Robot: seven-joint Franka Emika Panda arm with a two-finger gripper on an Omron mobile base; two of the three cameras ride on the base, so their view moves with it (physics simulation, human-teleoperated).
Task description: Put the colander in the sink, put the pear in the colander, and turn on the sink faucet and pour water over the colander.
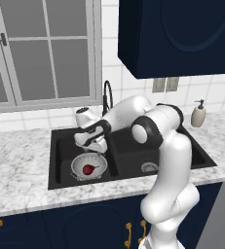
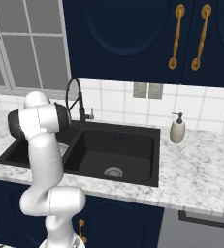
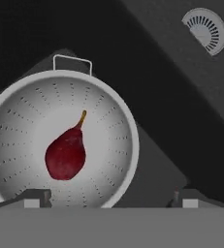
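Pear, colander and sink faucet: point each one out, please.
pear (image 3: pixel 65 155), hand view, middle of its red body
colander (image 3: pixel 114 118), hand view, inner wall near rim
sink faucet (image 2: pixel 73 83), right base view, top of gooseneck

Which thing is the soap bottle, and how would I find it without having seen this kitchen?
Start at the black double sink in the marbled counter. To its right, against the tiled wall, stands the soap dispenser: small, off-white, with a pump top, unlike the tall black faucet.
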